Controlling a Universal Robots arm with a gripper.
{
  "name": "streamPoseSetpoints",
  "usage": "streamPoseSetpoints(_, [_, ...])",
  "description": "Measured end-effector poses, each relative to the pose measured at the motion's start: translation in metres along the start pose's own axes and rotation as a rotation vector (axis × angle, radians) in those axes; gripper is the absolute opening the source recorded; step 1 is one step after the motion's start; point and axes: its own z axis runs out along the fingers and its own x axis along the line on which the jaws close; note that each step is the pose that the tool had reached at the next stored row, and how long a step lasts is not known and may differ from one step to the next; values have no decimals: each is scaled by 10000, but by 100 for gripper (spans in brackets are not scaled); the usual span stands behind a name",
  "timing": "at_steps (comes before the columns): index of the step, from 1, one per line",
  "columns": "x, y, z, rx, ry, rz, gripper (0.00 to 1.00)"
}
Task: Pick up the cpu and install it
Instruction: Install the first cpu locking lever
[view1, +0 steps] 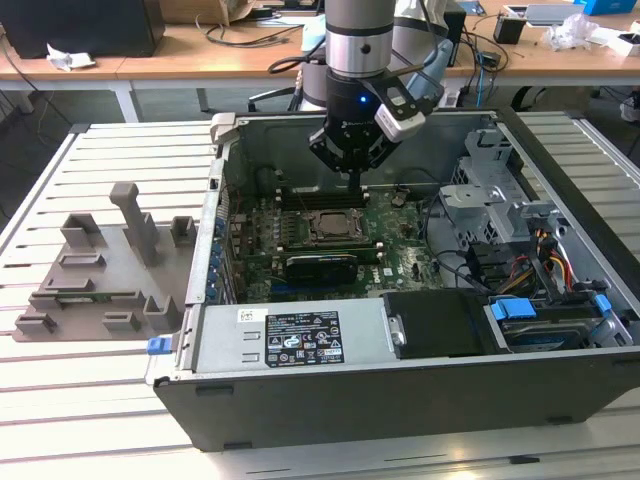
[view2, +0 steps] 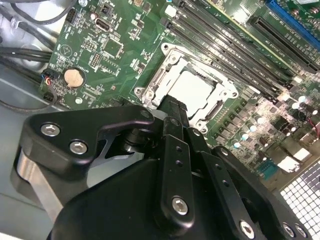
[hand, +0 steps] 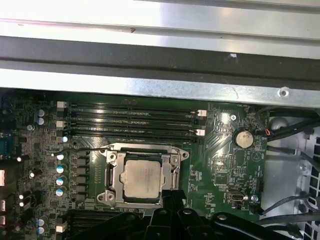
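One cpu (hand: 143, 179) in play here, and it's already lying flat inside the socket frame (hand: 114, 175) on the motherboard (hand: 225, 170), roughly mid-case in the exterior view, just nearer than the row of memory slots (hand: 132, 120). In both wrist views the silvery top sits square in the frame with nothing lying over it. The gripper (view1: 352, 178) hangs above the far edge of the socket, black fingers (view2: 176, 111) drawn together into a narrow tip with nothing between them, so it's pinched closed and empty as far as I can see. Handling-wise, I'd guess the chip is super light, stiff and flat, with a smooth metal lid that's probably slippery under hard pads. The underside contacts and the socket pins are the fragile part, so I'd only ever take it by two opposite edges of the thin rim, kept level, no sliding or pressing. Over on the exterior view's left, the grey fixture tray (view1: 95, 275) sits outside the case (view1: 300, 390).
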Motion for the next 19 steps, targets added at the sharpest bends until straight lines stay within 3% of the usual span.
streamPoseSetpoints(3, [-1, -1, 0, -4, -6, -119, 11])
streamPoseSetpoints(4, [-7, -1, 0, -7, 31, -125, 11])
streamPoseSetpoints(5, [-14, -2, 1, -14, 128, -127, 11])
streamPoseSetpoints(8, [-40, -3, 4, -40, 563, -149, 11])
streamPoseSetpoints(9, [-44, -3, 4, -45, 640, -155, 11])
streamPoseSetpoints(13, [-39, -3, 4, -46, 645, -154, 11])
streamPoseSetpoints(19, [70, 4, 0, -45, 635, -155, 11])
